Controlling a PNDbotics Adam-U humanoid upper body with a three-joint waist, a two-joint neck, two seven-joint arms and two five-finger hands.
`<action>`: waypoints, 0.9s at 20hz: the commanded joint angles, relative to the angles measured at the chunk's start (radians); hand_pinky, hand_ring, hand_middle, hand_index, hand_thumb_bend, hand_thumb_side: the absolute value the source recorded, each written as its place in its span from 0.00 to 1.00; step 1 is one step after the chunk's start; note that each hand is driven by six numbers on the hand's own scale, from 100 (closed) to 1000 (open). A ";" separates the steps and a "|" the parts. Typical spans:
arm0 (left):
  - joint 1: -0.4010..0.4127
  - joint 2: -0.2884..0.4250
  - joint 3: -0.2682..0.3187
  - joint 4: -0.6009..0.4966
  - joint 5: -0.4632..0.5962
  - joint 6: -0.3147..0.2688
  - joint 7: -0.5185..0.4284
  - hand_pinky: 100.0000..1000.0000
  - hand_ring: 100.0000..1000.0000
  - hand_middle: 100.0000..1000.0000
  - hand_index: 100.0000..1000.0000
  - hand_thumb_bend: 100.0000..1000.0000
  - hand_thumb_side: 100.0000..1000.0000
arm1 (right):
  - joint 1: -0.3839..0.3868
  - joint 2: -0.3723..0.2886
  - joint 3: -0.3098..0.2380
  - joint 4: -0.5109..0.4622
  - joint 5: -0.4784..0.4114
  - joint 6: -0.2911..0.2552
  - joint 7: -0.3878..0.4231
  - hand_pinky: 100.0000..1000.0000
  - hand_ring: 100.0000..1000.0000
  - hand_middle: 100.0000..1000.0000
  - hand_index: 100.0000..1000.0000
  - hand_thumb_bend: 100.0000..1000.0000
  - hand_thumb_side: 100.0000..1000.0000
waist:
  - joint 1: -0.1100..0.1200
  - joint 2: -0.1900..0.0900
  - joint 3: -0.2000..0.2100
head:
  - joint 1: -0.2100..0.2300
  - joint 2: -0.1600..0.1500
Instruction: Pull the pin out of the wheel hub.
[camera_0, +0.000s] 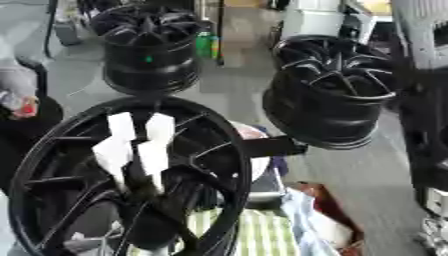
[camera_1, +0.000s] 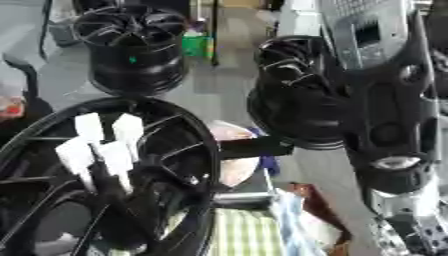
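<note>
Behind, 2 black wheels (camera_0: 150, 47) (camera_0: 332, 92) flank the near wheel hub (camera_0: 122, 175).

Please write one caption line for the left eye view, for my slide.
Robot's left hand with white-tipped fingers reaching into the near black wheel hub; two more black wheels stand behind on the grey floor.

A large black wheel hub (camera_0: 52, 200) is seen filling the 7 o'clock part of the view, and the left hand (camera_0: 140, 165), black with white fingertips (camera_0: 120, 125) pointing toward 12 o'clock, is raised in front of its spokes with the fingers straight. Two more black wheel hubs are stood on the grey floor (camera_0: 236, 85), one (camera_0: 150, 47) at 11 o'clock and one (camera_0: 332, 92) at 2 o'clock. A green-and-white striped cloth (camera_0: 262, 235) is shown at 6 o'clock.
</note>
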 joint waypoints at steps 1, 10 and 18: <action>-0.011 0.013 0.007 -0.012 -0.005 -0.004 -0.001 0.81 0.89 0.76 0.78 0.07 0.56 | -0.015 -0.012 -0.012 -0.014 -0.007 0.000 -0.006 0.80 0.81 0.75 0.83 0.00 0.36 | 0.006 -0.010 -0.002 | -0.002 -0.002; -0.011 0.012 0.007 -0.012 -0.004 -0.005 -0.001 0.81 0.89 0.76 0.78 0.07 0.56 | -0.014 -0.007 -0.008 -0.009 -0.023 0.002 -0.006 0.80 0.81 0.75 0.83 0.00 0.37 | 0.006 -0.010 -0.001 | -0.004 -0.002; -0.011 0.011 0.006 -0.012 -0.004 -0.004 -0.002 0.81 0.89 0.76 0.78 0.07 0.56 | -0.021 -0.002 0.012 0.016 -0.047 0.015 0.011 0.80 0.81 0.74 0.82 0.00 0.39 | 0.005 -0.011 -0.001 | -0.008 -0.005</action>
